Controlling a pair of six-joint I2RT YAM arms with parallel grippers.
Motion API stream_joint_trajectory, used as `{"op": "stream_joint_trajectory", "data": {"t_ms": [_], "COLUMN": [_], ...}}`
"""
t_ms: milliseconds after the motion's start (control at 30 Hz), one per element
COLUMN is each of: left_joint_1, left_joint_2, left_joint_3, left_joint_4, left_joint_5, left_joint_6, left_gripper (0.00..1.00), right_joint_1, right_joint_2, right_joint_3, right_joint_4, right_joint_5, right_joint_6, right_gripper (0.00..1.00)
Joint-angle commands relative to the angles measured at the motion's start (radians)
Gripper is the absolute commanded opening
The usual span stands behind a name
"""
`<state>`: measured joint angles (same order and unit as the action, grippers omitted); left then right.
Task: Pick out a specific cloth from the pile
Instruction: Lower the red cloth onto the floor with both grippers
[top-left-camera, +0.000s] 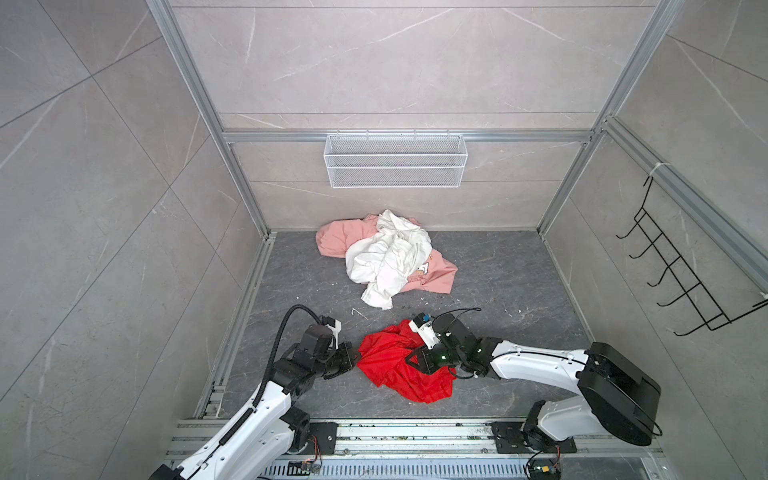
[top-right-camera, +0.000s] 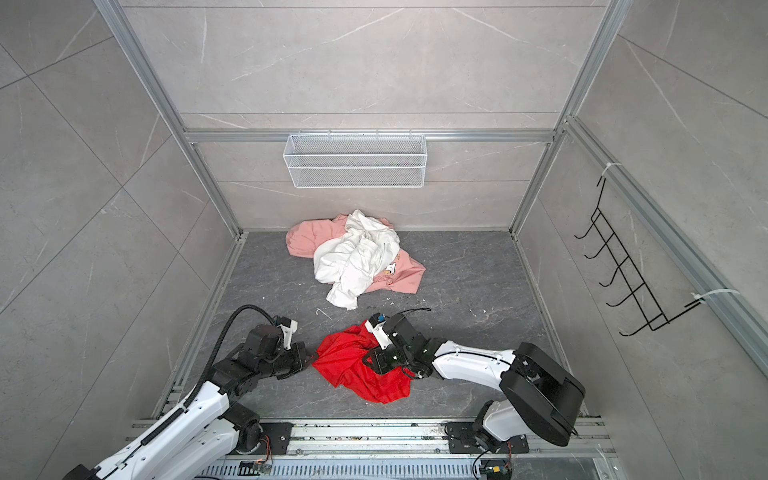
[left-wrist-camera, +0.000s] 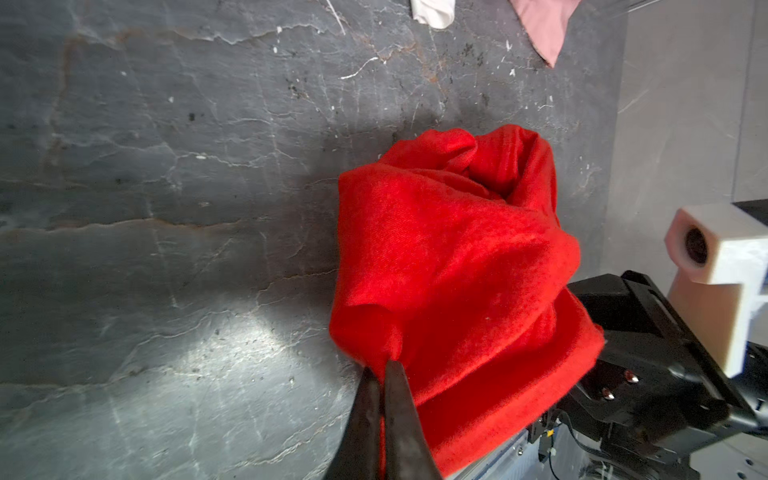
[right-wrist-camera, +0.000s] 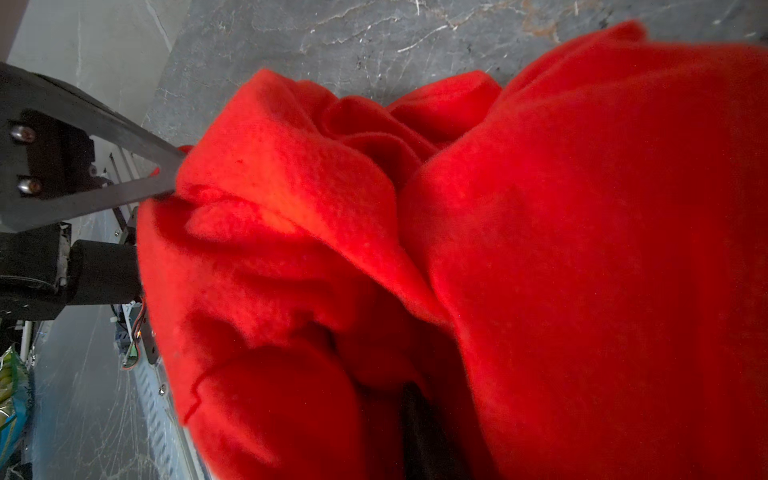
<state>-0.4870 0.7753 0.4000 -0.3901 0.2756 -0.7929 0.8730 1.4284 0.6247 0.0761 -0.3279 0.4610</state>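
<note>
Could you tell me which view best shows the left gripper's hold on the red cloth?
The left wrist view: the left gripper pinches a fold of the red cloth up close. Both top views show it small; the right wrist view shows it side-on, tips against fabric.

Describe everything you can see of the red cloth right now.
The red cloth is plain bright red, thin soft fabric, crumpled in loose folds on the dark floor, apart from the pink garment and white garment farther back. The left tool is shut on a fold at its edge; the right tool sits on its other side, jaws hidden by fabric.
</note>
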Motion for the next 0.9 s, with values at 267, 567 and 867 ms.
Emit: {"op": "stream_joint_trajectory", "data": {"t_ms": [267,567,867], "left_joint_1": [-0.045,-0.045,-0.044], "left_joint_2": [0.114,0.084,0.046], "left_joint_3": [0.072,0.023,0.016], "left_joint_4": [-0.064,-0.083,-0.126], "left_joint_5": [-0.167,-0.252,-0.354], "left_joint_6": [0.044,-0.017,-0.058], "left_gripper": [0.0,0.0,0.0], "right_joint_1": [0.002,0.01,0.085], "right_joint_2": [-0.179,-0.169,0.001], "right_joint_3": [0.134,0.203,0.272], "right_joint_4": [-0.337,-0.282,-0.174], "right_joint_5": [0.003,0.0,0.075], "right_joint_6": [-0.089,-0.155,-0.258], "right_gripper": [0.43,0.4,0.35]}}
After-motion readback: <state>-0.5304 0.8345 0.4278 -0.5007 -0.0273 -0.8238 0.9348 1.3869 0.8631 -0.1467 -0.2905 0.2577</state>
